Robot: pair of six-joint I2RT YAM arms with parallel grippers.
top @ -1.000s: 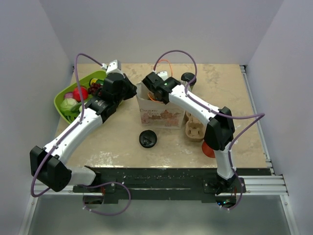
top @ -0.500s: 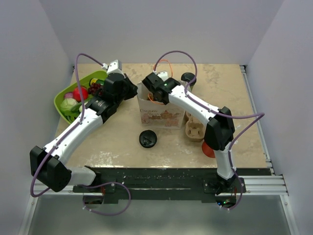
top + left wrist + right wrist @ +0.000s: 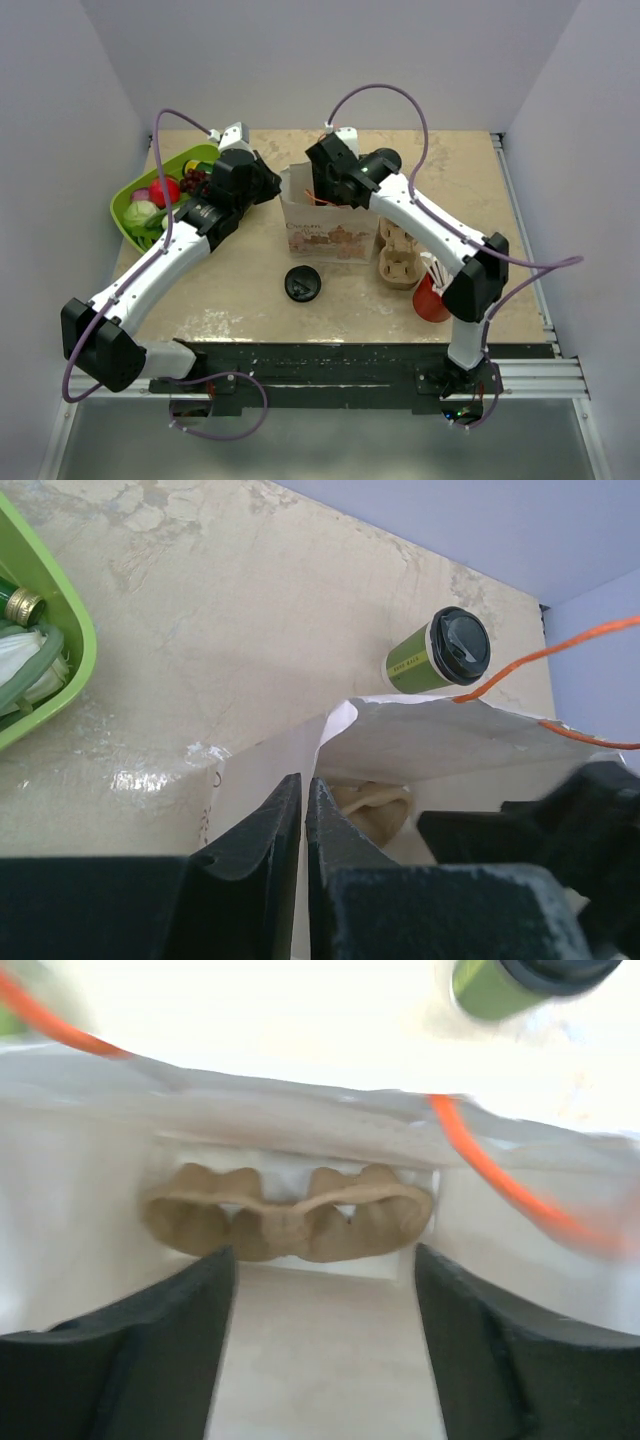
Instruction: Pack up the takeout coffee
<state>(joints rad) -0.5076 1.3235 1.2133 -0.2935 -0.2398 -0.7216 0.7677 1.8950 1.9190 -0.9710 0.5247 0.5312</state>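
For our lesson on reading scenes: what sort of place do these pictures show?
Probably a robot lab cell staged as a takeout counter: plain walls box in a table with a paper bag, a cardboard cup carrier and a lidded green coffee cup.

Coffee cup [image 3: 437, 657] behind bag [image 3: 322, 238]; carrier [image 3: 290, 1222] in bag; loose lid [image 3: 302, 284] in front; tray [image 3: 117, 208] far L.

We see a white paper bag [image 3: 430, 742], matt and creased, with 2 orange cord handles [image 3: 540, 655]. Inside the bag lies a tan moulded-pulp cup carrier [image 3: 290, 1222], rough and dull. Beyond the bag, the small green paper cup [image 3: 412, 664] carries a glossy black plastic lid [image 3: 460, 646]. Under the bag, the beige stone-look tabletop [image 3: 200, 590] gleams faintly.
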